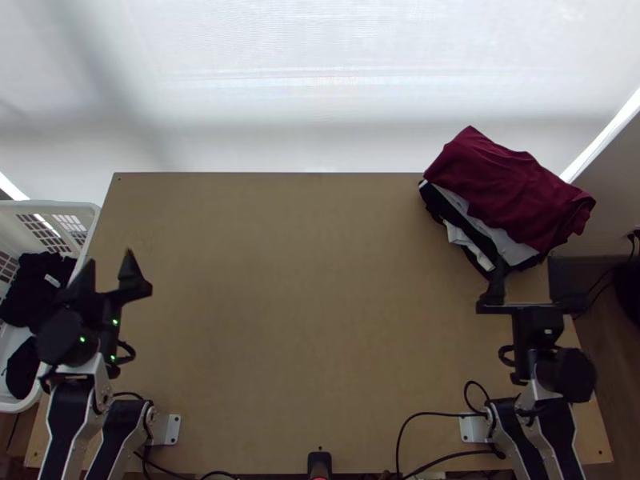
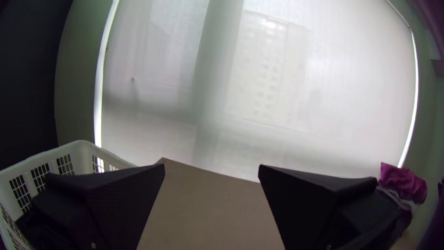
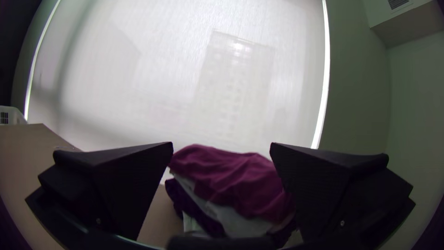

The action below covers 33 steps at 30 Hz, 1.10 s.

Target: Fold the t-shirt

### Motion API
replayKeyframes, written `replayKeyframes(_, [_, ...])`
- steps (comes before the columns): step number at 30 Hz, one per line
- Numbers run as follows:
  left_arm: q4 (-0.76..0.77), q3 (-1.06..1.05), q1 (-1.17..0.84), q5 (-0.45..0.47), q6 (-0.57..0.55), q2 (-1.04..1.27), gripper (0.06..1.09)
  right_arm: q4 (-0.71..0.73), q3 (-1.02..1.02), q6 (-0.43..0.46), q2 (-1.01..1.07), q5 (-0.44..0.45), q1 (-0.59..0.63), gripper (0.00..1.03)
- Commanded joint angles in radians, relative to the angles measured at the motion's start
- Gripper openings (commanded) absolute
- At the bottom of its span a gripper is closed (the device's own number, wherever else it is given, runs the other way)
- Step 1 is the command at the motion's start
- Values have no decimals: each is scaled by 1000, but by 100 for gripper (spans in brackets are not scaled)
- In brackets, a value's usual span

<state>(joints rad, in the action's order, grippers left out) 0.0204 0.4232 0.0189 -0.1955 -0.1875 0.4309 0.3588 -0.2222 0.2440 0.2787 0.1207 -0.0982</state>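
Maroon rumpled cloth (image 1: 512, 188) lay just beyond the right gripper (image 1: 530, 278) — fingers spread apart, like the left gripper (image 1: 107, 260).

Right of the left gripper (image 1: 106, 270), bare table (image 1: 312, 280) is stretching wide, offering passage toward the right gripper (image 1: 528, 276). Close on its left, the white basket (image 1: 82, 207) is standing in the way. Just ahead of the right gripper, a clothes stack (image 1: 512, 192) is blocking the way; behind and leftward, a black cable (image 1: 432, 414) is looping.
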Motion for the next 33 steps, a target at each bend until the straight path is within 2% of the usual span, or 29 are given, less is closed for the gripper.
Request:
replayKeyframes(1, [38, -124, -54, -5, 46, -126, 104, 22, 115, 8, -111, -3, -11, 98])
replayKeyframes(4, [19, -190, -77, -10, 54, -202, 104, 6, 210, 31, -277, -4, -9, 98])
replayKeyframes(9, [16, -279, -77, -18, 68, -331, 104, -89, 221, 9, -282, -6, -1, 98])
replayKeyframes(18, [69, -389, -76, -1, 112, -432, 104, -316, 221, -11, -280, -7, -113, 98])
replayKeyframes(21, [82, -422, -76, 8, 118, -434, 104, -320, 221, -15, -279, -6, -115, 98])
replayKeyframes(27, [15, -425, -96, 14, 122, -428, 104, -350, 218, -11, -279, -7, -107, 98])
replayKeyframes(33, [16, -425, -63, 16, 123, -431, 104, -348, 216, -11, -280, -7, -43, 98])
